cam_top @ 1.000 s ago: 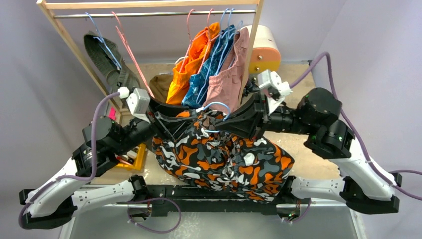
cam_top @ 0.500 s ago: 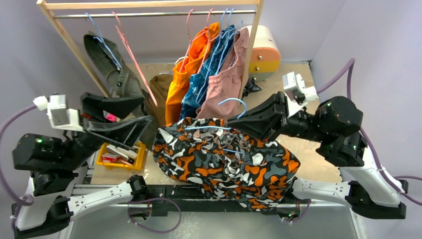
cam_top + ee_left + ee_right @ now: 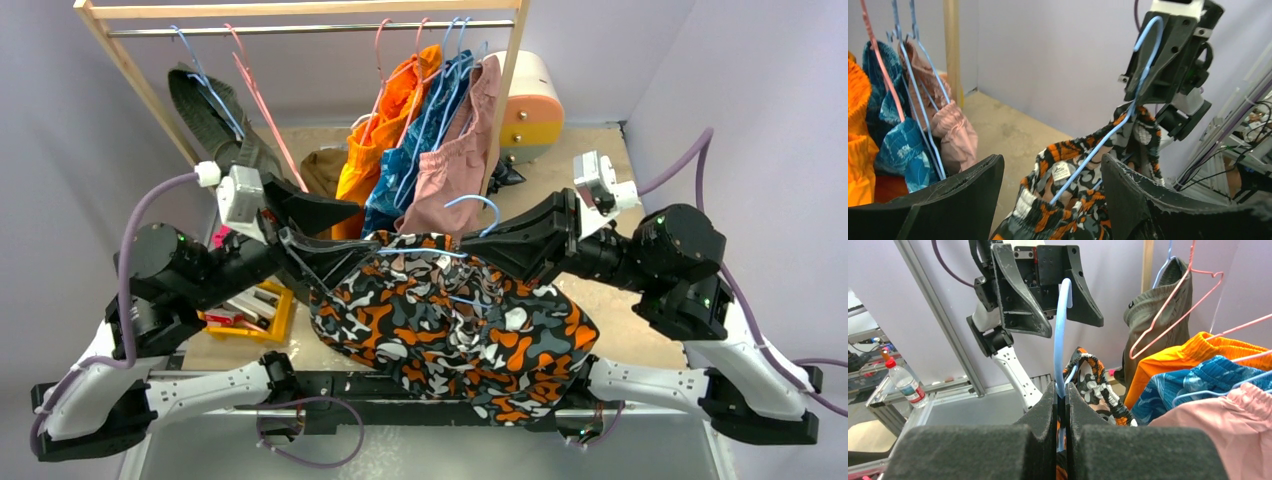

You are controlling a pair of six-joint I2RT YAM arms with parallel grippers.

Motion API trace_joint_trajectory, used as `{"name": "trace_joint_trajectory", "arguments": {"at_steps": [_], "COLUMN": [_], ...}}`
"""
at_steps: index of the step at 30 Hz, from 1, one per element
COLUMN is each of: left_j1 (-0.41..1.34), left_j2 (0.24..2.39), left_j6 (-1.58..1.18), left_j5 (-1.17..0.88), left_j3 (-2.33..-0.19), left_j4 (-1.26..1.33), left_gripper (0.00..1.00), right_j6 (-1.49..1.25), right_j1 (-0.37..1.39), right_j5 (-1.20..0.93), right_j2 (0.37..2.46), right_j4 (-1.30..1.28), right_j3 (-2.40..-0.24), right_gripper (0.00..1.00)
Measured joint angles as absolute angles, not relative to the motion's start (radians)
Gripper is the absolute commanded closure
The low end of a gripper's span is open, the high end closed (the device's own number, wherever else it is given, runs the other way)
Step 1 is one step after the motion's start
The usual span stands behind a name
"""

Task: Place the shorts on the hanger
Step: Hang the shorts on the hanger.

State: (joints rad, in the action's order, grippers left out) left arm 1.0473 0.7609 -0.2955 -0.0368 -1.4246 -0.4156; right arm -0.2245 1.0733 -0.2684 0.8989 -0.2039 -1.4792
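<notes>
Camouflage shorts [image 3: 450, 320] draped on light-blue hanger [image 3: 1060, 340]

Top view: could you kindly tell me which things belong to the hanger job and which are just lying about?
Job:
camo shorts
blue hanger, the held one
right claw, shut on the hanger
left claw, open

Not part of it:
orange shorts
pink shorts
blue shorts
olive garment
yellow tray

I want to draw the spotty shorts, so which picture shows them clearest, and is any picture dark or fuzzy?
Top view: even light, no glare, the shorts sharp, so the clearest. Left wrist view: shorts and hanger clear, the open left gripper dark along the bottom. Right wrist view: the black right gripper fills the bottom, so little of the shorts shows.
</notes>
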Motion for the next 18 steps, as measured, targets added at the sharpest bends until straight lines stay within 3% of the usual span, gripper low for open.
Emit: {"name": "trace_joint_trajectory", "arguments": {"at_steps": [12,18], "left_j1": [1.047,1.047], "left_j2": [0.796,0.818], "left_j6": [-0.244,-0.163], "left_j5": [-0.058,-0.122], "left_j3": [-1.474,-1.514], "left_j4": [-0.506,-0.598], "left_gripper": [0.31,0.36], "right_j6": [-0.244,-0.244], "right_j1": [1.073,1.073], "right_j5": [-0.244,-0.247], "right_j2": [0.824,0.823], "right_j4": [-0.165,-0.166], "right_j3": [-1.4,-1.4], "right_gripper": [1.0,1.0]}}
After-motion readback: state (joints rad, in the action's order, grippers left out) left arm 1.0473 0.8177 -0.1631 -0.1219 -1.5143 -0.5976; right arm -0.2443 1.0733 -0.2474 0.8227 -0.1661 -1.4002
